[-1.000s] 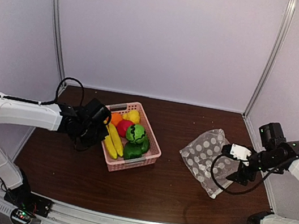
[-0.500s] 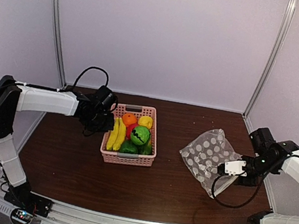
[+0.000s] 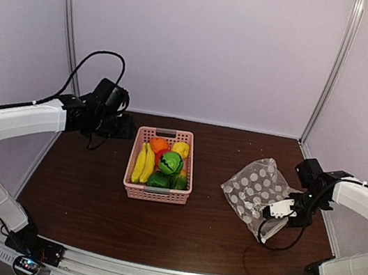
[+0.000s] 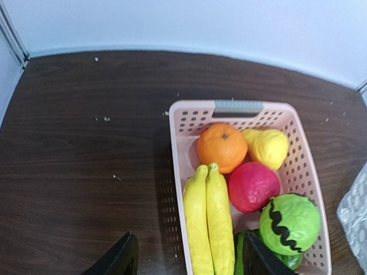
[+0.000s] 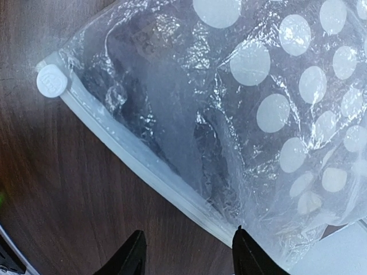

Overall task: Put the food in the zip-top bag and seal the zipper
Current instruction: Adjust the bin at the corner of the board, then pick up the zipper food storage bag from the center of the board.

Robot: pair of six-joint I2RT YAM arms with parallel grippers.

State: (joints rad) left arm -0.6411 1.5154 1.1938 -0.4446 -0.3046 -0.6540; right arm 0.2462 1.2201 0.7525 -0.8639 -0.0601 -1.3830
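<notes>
The food lies in a pink lattice basket [image 3: 156, 195]: two yellow bananas [image 4: 213, 223], an orange [image 4: 222, 146], a red ball [image 4: 253, 186], a yellow piece [image 4: 267, 146] and green pieces [image 4: 289, 223]. My left gripper [image 3: 127, 128] is open and empty. In the left wrist view it [image 4: 189, 260] hangs over the basket's left wall and the bananas. The dotted zip-top bag [image 3: 255, 187] lies flat at the right. My right gripper [image 3: 292, 218] is open at its near edge. In the right wrist view the zipper [image 5: 143, 166] runs between its fingertips [image 5: 243, 246].
A white slider [image 5: 51, 80] sits at the zipper's far end. The basket [image 4: 178, 172] stands mid-table with dark wood [image 3: 77, 183] to its left. Booth walls and metal posts [image 3: 70, 34] close in the back and sides.
The left gripper has opened and pulled back to the rear left, leaving the basket turned square. The right gripper has dropped to the bag's near edge with its jaws narrower.
</notes>
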